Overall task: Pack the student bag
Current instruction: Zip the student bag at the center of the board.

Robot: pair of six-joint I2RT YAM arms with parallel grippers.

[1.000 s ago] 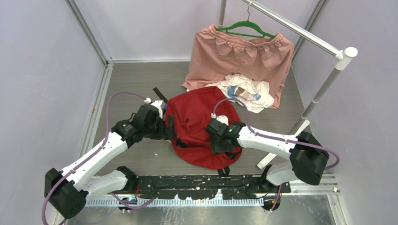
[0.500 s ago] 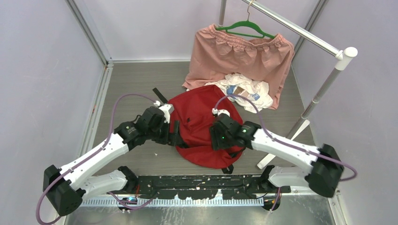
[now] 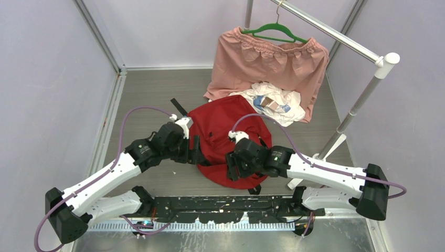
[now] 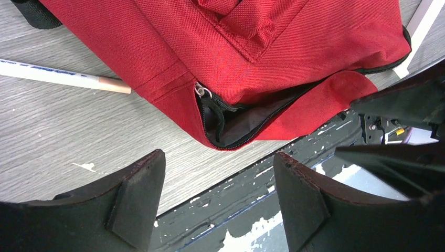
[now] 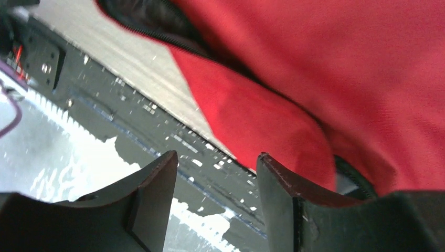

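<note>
Left pincer (image 4: 216, 176) gaping wide, nothing between its jaws, hovering by the near-left corner of the student bag (image 3: 223, 131). Right pincer (image 5: 216, 163) likewise parted and empty, low over the bag's near edge. Bag flat on the desk (image 3: 152, 100) between the two arms, close to the front rail, well short of the back wall. Zipper opening (image 4: 246, 121) at the near corner slightly agape, dark lining visible within. Contents, if any, hidden. Outside the bag: a white pencil (image 4: 63, 77) on the desk, tip touching or just beside the red fabric. Further back, a pink garment (image 3: 267, 63) on a green hanger (image 3: 273, 31) and a crumpled white cloth (image 3: 278, 102), both apart from the pincers. Judged an early stage: mouth barely open and in need of widening, pencil not yet packed, zipping shut left for last.
</note>
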